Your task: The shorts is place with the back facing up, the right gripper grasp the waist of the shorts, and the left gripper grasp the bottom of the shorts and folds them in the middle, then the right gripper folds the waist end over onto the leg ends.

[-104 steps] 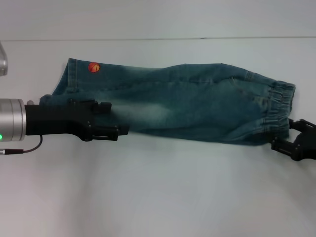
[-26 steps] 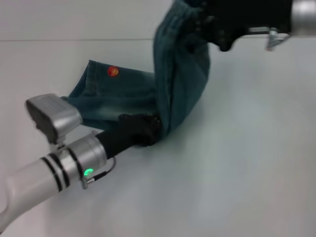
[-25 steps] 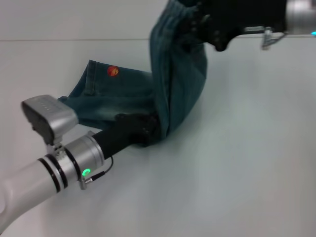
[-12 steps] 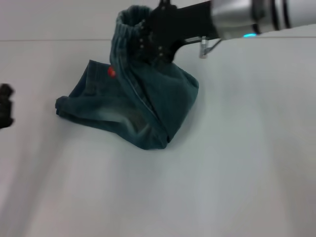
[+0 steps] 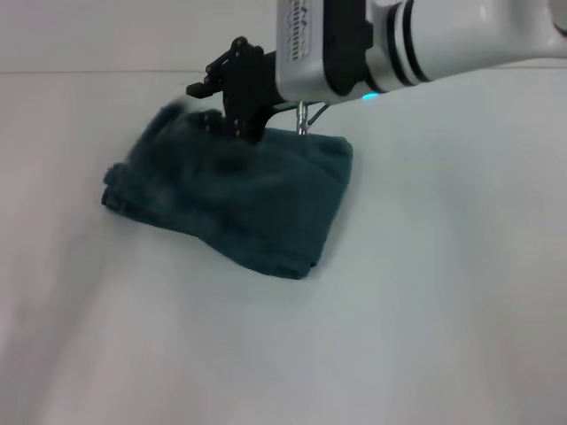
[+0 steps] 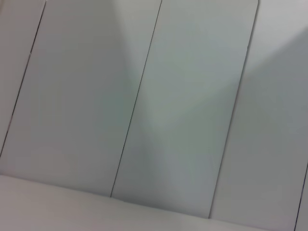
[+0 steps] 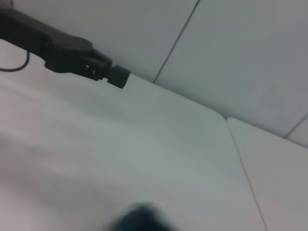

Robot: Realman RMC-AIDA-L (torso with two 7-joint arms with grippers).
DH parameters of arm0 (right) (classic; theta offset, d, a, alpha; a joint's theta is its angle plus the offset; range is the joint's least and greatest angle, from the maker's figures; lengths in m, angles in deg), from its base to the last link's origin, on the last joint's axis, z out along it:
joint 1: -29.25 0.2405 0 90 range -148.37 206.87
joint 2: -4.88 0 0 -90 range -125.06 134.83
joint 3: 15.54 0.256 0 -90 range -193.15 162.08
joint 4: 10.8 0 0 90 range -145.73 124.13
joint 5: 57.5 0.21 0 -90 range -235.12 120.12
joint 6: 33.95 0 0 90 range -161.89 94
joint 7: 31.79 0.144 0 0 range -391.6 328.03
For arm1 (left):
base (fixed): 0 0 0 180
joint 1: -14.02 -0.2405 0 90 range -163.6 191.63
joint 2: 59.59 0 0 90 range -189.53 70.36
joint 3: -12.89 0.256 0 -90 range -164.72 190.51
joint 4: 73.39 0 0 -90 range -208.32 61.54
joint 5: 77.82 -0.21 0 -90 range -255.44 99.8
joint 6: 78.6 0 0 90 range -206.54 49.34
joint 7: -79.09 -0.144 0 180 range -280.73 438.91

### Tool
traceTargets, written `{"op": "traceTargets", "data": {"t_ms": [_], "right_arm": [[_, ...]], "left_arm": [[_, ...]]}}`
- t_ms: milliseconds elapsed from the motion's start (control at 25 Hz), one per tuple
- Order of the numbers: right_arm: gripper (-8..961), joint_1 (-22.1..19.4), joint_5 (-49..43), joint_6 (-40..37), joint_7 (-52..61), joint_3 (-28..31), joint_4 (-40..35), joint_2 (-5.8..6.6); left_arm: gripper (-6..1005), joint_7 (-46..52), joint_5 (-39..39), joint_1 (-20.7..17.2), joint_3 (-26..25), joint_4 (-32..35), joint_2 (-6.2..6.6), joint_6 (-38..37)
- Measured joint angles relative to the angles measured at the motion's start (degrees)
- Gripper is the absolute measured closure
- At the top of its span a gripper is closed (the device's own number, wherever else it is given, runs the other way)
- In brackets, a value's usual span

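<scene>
The blue-green denim shorts (image 5: pixel 248 199) lie on the white table as a compact folded bundle, left of centre in the head view. The waist (image 5: pixel 168 128) is a blurred patch dropping over the bundle's far left part. The leg ends are hidden under the folded cloth. My right gripper (image 5: pixel 221 111) hangs just above the bundle's far edge, at or touching the cloth next to the waist. My left gripper (image 7: pixel 118 77) is outside the head view. It shows only far off in the right wrist view, low over bare table. A dark blur, possibly the shorts (image 7: pixel 139 216), sits at that view's edge.
The white table (image 5: pixel 425 310) stretches bare to the right of and in front of the bundle. A pale panelled wall (image 6: pixel 154 106) fills the left wrist view and stands behind the table. My white right arm (image 5: pixel 443 40) reaches in from the upper right.
The right gripper carried the waist left and down, so the raised half is now dropping over the leg ends. The left arm pulled away to the left, out of the head view.
</scene>
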Motion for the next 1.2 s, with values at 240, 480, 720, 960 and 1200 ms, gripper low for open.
{"op": "traceTargets", "data": {"t_ms": [240,480,720,960,1200], "right_arm": [[619,-0.58,2.71,0.57,-0.92,-1.02,-0.43,0.09],[428,-5.18,6.52,0.06,0.23,0.03,-4.30,0.71],[191,-18.90,13.30,-5.31,2.68,3.77,-14.14,0.82],[34,-32.57,22.08,-13.48,-2.10,6.98,-14.62,0.89],[32,-40.88,22.89,-23.07,-5.36,10.17,-14.12,0.99]], "left_arm": [[948,0.02,0.00,-0.12,0.03,0.05,0.01,0.35],[944,0.18,-2.13,0.05,0.77,0.95,0.39,-0.37],[940,5.40,-12.36,0.12,2.68,8.07,0.70,-5.82],[913,13.45,-19.25,0.88,2.91,13.39,0.91,-9.04],[687,20.45,-28.20,3.68,3.02,16.98,2.08,-11.30]]}}
